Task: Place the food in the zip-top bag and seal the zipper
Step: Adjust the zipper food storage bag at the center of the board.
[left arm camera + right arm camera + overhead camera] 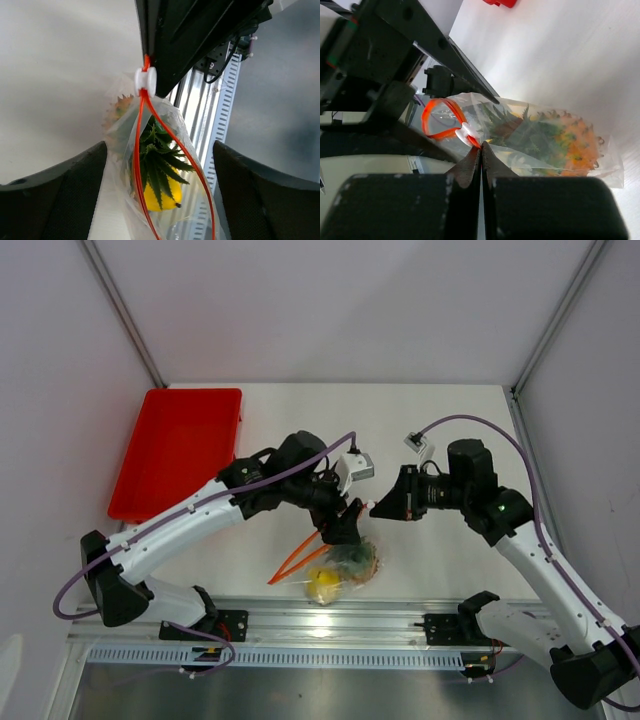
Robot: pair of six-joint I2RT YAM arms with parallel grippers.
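Note:
The clear zip-top bag [345,565] is held up near the table's front edge. It holds the orange pineapple [575,145] with its green crown [160,155] and the yellow lemon [162,195]. I cannot make out the round green fruit. The red zipper [139,165] gapes in an open loop below its white slider [145,81]. My left gripper [160,145] is open, one finger on each side of the bag's mouth, and it also shows in the top view [347,525]. My right gripper [481,146] is shut on the zipper's end beside the slider [466,133].
A red plastic tray [180,450] sits at the back left. The metal rail [330,625] that carries the arm bases runs just in front of the bag. White walls close in the table's sides and back.

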